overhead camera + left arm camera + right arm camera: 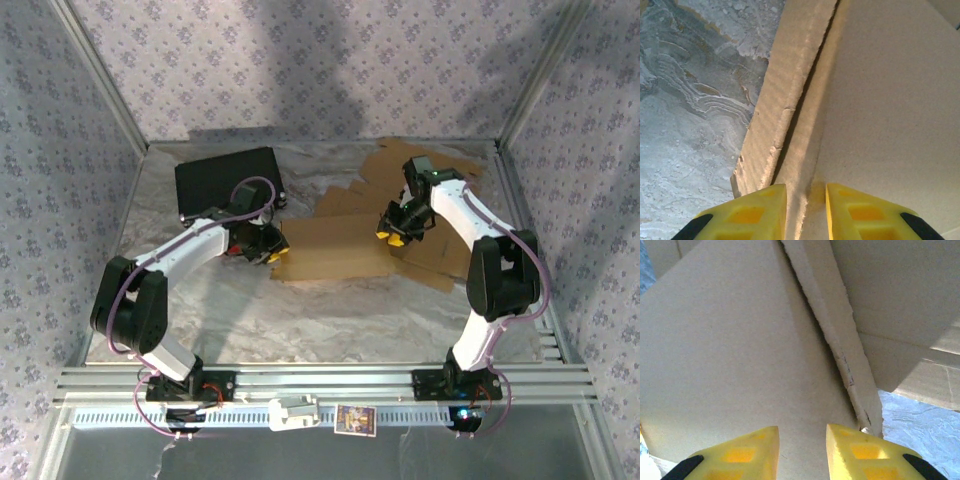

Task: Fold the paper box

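2 robot arms meet over a flattened paper box [335, 250] lying near the middle of a silvery, marbled worktop [300, 320]. The left pincer [272, 250] sits at the box's left end, and the right pincer [392, 235] sits toward its right end.

Seen from the left wrist, the left pincer [806, 192] has its 2 yellow fingers [760, 212] a narrow gap apart. A folded edge of the paper box [880, 110] runs into that gap, and a raised flap [775, 100] leans to the left above the worktop [685, 100]. Whether the cardboard is actually clamped cannot be told.

From the right wrist, the right pincer [802, 432] shows a similar narrow gap between its yellow fingers [862, 452]. The paper box [725, 350] is close in front, and a torn flap edge [840, 340] ends at the right-hand finger. A firm hold cannot be confirmed here either.

A black case [228, 180] lies flat at the rear left of the worktop, apart from more brown cardboard [390, 160] spread at the rear right.
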### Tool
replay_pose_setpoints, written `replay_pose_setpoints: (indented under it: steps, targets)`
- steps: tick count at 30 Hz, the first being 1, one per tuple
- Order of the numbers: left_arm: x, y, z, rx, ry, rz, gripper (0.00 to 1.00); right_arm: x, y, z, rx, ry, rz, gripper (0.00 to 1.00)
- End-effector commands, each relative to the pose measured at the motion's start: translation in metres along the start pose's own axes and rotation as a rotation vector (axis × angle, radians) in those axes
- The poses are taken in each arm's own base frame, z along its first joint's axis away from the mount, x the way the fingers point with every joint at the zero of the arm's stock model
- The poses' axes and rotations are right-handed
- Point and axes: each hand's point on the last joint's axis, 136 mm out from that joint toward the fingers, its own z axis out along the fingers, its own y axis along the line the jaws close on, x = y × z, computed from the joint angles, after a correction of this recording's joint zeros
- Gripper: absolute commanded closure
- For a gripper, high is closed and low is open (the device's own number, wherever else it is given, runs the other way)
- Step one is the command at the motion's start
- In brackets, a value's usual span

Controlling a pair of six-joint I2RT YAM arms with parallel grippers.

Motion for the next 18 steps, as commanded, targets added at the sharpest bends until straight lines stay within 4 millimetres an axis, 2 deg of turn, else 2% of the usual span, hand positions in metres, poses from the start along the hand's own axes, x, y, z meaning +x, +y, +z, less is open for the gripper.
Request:
replay_pose_setpoints:
  steps: [1, 5, 11, 18]
  targets:
    - [0.001, 0.008, 0.002, -0.017, -0.005, 0.018, 0.74, 0.004, -0.01, 0.007, 0.042, 0.01, -0.02, 0.68]
    - [0.0, 0.012, 0.004, -0.039, -0.01, 0.039, 0.74, 0.003, -0.017, 0.01, 0.067, 0.003, -0.035, 0.68]
    - [0.0, 0.017, 0.003, -0.076, 0.002, 0.094, 0.56, 0.0, -0.023, 0.019, 0.094, 0.012, -0.074, 0.63]
    - [0.0, 0.019, 0.011, -0.082, 0.017, 0.137, 0.57, 0.0, -0.027, 0.03, 0.108, 0.035, -0.109, 0.58]
